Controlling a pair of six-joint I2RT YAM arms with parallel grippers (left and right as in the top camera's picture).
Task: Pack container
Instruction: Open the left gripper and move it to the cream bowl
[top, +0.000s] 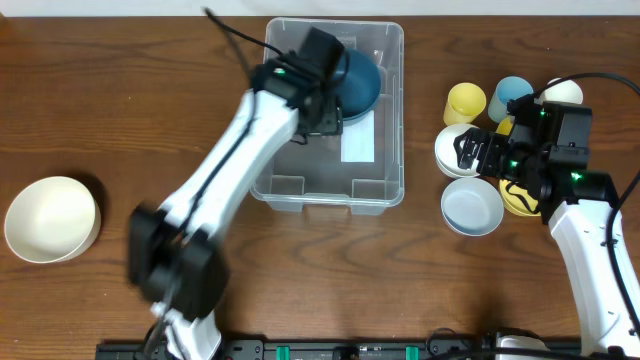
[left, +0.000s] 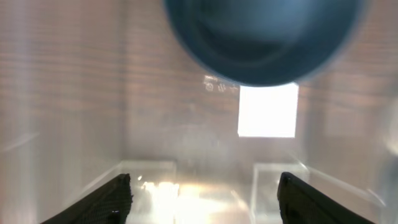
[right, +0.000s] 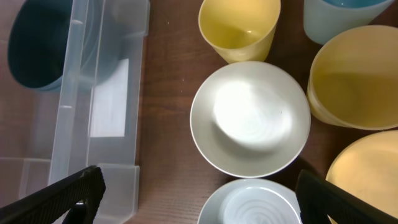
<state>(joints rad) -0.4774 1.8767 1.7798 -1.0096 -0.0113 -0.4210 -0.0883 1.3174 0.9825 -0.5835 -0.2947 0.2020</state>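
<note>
One container (top: 330, 196), six bowls (top: 50, 218), two cups (top: 465, 103), one unclear cream vessel (top: 563, 92).

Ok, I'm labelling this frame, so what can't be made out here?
Overhead: the left arm covers part of the dark blue bowl in the container.
Left wrist: that bowl is blurred, cut off by the top edge.
Right wrist: the pale blue cup is cut off by the top edge.
</note>
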